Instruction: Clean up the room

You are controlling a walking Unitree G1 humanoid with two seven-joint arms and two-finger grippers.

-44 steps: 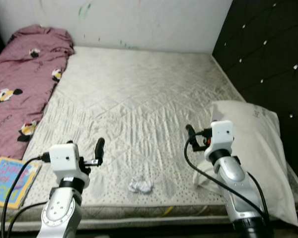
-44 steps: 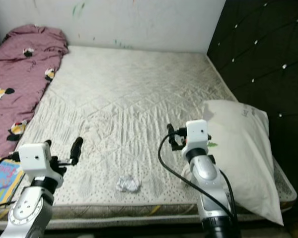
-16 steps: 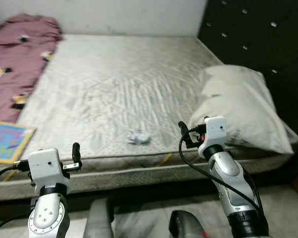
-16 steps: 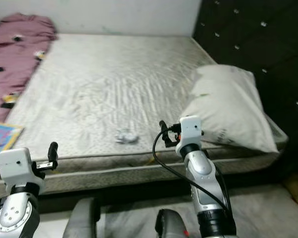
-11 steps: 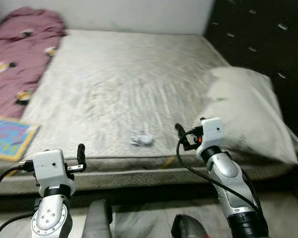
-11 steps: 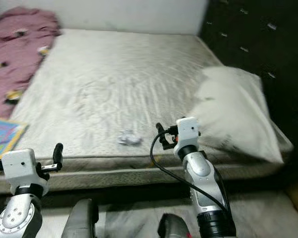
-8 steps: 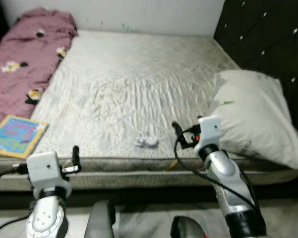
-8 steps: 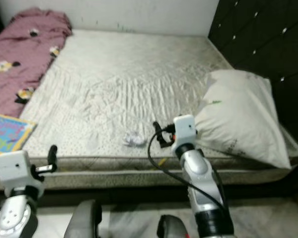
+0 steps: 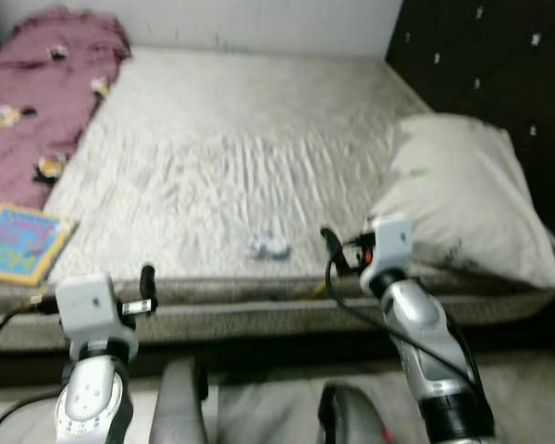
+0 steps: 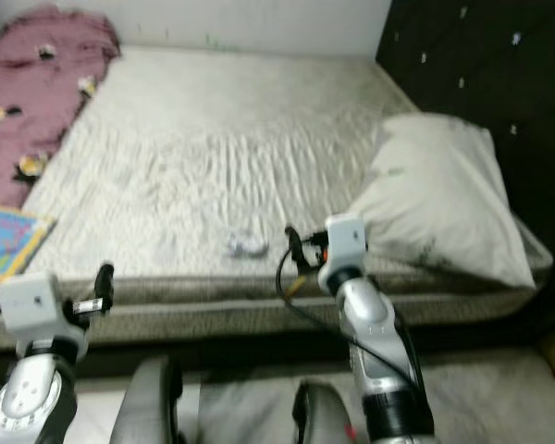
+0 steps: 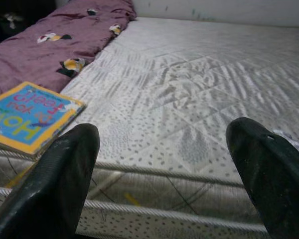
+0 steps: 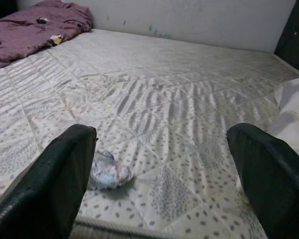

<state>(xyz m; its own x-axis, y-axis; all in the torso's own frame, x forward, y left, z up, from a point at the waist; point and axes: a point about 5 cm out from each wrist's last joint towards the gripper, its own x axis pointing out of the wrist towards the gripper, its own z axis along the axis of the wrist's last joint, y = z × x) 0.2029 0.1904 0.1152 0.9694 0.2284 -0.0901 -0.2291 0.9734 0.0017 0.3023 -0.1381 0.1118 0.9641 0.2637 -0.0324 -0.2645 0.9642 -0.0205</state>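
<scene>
Your view has shifted slightly since earlier; crumpled white paper wad (image 9: 269, 247) at mattress edge, 12 o'clock; right end effector (image 12: 159, 174) spread facing it, left end effector (image 11: 162, 174) spread, both empty.

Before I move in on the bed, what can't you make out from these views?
- Crumpled white wad: blurred in the head views, partly behind a finger in the right wrist view; material unclear.
- Book: cut off by the left wrist view's edge.
- Pillow: print too blurred to read.
- Floor under the mattress: hidden in shadow.

Quilted, matt cloth mattress (image 9: 240, 157); crumpled paper wad (image 12: 108, 171) just beyond right gripper (image 12: 162, 164); glossy book cover (image 11: 27, 117) beside left gripper (image 11: 164, 164); matt black fingers (image 11: 65, 174).
</scene>
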